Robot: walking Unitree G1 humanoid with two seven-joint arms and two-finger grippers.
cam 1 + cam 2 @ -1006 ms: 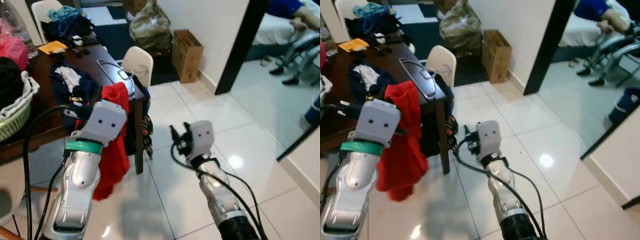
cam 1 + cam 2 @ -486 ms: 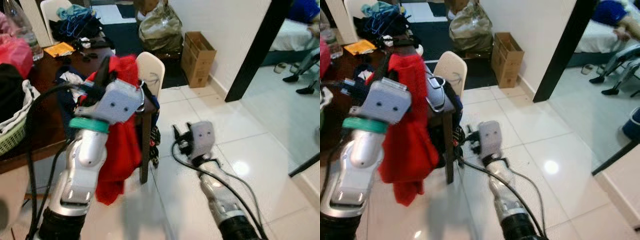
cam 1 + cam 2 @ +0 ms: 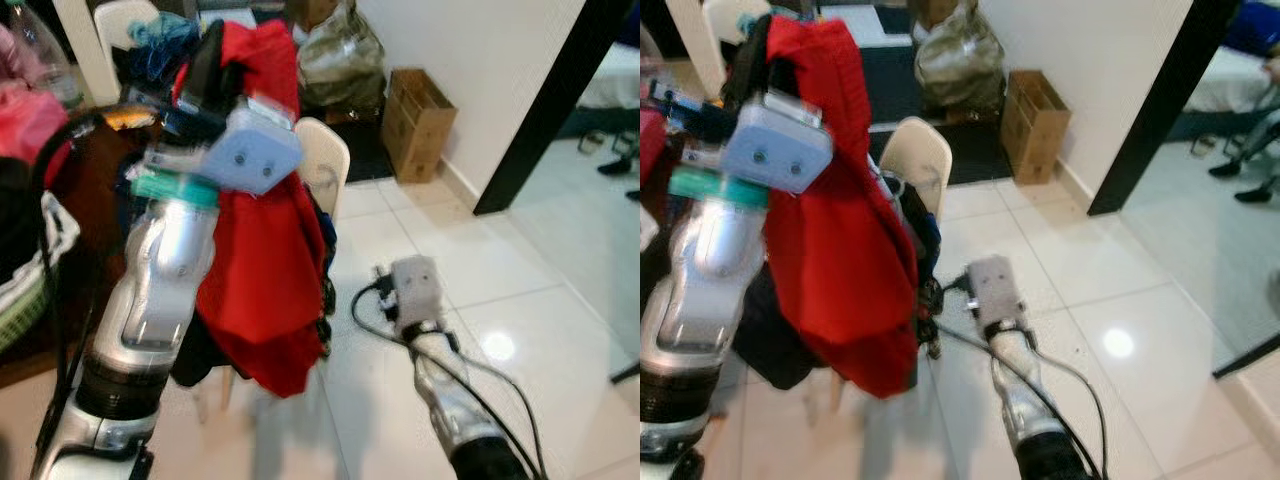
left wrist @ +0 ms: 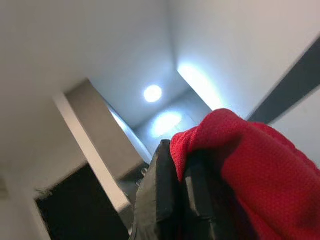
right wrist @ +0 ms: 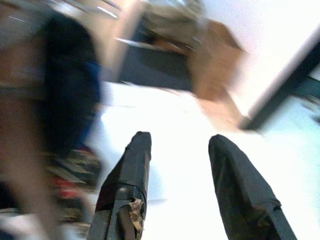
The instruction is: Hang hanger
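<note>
**Hanger and red garment lifted high in my left gripper**

Hanger itself is hidden under the red garment; my left gripper has its fingers clamped on the cloth's top, above the tabletop. I'd keep it level while seeking a rail. Right gripper idles low, fingers apart.
</note>
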